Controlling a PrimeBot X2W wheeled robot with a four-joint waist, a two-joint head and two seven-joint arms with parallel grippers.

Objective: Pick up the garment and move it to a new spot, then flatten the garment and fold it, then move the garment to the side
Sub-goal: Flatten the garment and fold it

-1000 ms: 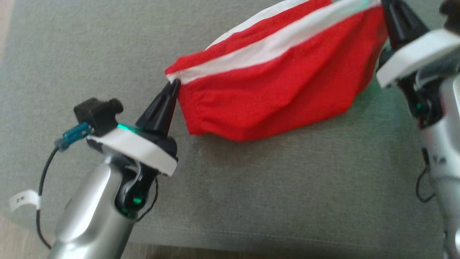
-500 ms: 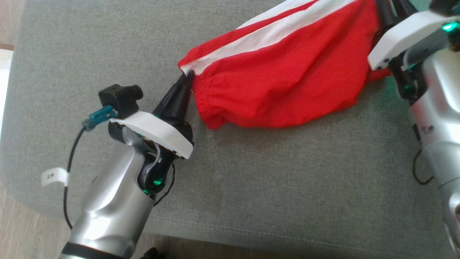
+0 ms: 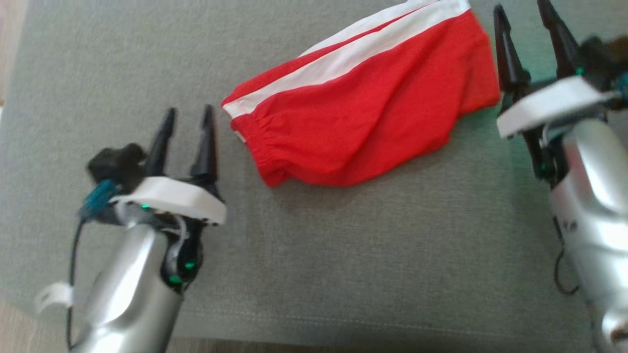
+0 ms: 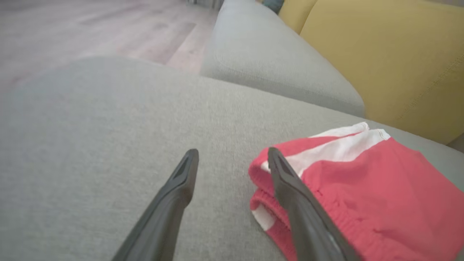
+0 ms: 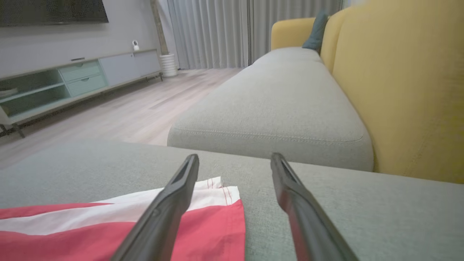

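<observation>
Seemingly the shorts (image 3: 363,108) lie folded double on the cushion (image 3: 343,264), upper centre of the head view, so only the move aside seems left. Left gripper (image 3: 189,109), lower left, and right gripper (image 3: 520,10), upper right, both stand spread, holding nothing. Left wrist view adds the stacked waistband (image 4: 261,203); right wrist view, a low cabinet (image 5: 119,67).

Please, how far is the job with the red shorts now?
Done, it seems: the red shorts lie doubled over on the grey cushion. In hand: nothing; left claw and right claw are open, beside them. Left: probably moving the shorts aside.
</observation>
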